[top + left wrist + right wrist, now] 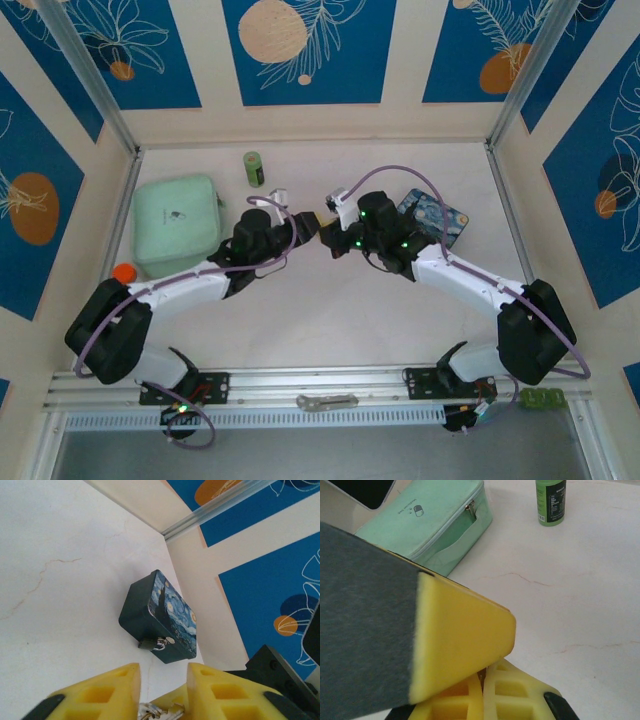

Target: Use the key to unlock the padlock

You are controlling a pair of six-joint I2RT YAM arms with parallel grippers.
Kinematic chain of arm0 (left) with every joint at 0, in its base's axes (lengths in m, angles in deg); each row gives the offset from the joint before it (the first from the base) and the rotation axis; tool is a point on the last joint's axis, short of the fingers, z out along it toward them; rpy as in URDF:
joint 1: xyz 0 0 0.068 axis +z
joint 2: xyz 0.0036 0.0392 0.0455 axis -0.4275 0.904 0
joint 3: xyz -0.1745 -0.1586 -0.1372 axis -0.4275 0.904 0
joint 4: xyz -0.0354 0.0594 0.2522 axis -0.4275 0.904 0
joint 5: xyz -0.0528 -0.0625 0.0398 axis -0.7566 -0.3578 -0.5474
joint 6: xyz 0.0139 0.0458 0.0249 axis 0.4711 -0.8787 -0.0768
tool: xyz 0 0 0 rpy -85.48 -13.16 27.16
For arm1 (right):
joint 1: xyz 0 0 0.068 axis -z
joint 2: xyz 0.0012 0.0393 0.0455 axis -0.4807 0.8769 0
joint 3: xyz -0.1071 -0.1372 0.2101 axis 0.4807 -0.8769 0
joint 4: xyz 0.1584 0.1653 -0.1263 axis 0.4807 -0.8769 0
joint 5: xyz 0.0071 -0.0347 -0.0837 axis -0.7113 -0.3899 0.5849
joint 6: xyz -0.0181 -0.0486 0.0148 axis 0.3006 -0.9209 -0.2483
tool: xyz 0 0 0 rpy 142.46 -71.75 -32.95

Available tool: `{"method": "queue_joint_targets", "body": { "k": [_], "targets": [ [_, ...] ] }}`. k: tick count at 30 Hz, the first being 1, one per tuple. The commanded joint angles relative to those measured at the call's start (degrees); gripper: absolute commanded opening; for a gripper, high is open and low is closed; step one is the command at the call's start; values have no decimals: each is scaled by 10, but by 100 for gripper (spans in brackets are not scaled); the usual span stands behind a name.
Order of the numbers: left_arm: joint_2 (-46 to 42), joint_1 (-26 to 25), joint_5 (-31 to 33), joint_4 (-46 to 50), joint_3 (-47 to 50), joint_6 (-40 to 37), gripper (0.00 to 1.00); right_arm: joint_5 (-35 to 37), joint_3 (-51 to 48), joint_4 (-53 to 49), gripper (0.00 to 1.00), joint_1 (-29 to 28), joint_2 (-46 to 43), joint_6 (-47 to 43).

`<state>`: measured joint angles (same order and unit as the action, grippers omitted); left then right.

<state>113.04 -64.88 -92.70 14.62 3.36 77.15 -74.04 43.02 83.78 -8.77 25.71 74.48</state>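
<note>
Yellow jaws of the left gripper (164, 674) sit around the key (151, 711), facing the blue starry tin (172, 611); I cannot tell if they pinch it. The right gripper (483, 690) is squeezed shut, maybe handing the key over. The padlock (159, 644) hangs on the tin's front.

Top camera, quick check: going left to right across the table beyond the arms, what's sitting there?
Mint green case → green bottle → blue starry tin. The orange-capped item overlaps the case's left edge, so I leave it out.
</note>
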Motion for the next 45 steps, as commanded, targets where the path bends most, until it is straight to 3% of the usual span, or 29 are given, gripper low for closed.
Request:
{"method": "queue_joint_targets", "body": {
  "k": [1,7,10,13,16,21,22,26,28,33,39,45],
  "targets": [
    [9,-7,6,12,-19,-4,21,-6,11,11,0,-6,2,-16],
    [5,-7,16,25,-21,-17,10,-3,15,3,4,-6,3,-21],
    [-4,-5,24,40,-22,-38,8,-9,14,-13,26,-3,-11,-25],
    [-20,0,31,58,-22,-79,4,-33,4,-20,57,14,-46,-22],
    [-38,3,31,67,-24,-126,0,-83,-8,-10,68,53,-81,15],
    [-51,7,-13,44,-25,-179,0,-208,-7,20,69,133,-81,108],
    [-51,9,-30,33,-25,-186,0,-205,-2,15,69,145,-74,124],
    [-54,14,-115,-34,-14,-220,0,-60,43,-117,69,216,-40,199],
    [-59,14,-144,-52,-8,-238,0,10,51,-176,79,268,-28,238],
    [-71,19,-179,-59,1,-269,0,2,26,-207,84,414,-25,271],
    [-70,22,-191,-59,4,-281,0,82,6,-209,90,497,-39,243],
    [-67,27,-176,-47,4,-279,0,20,28,-200,92,546,47,188]
  ]
}}
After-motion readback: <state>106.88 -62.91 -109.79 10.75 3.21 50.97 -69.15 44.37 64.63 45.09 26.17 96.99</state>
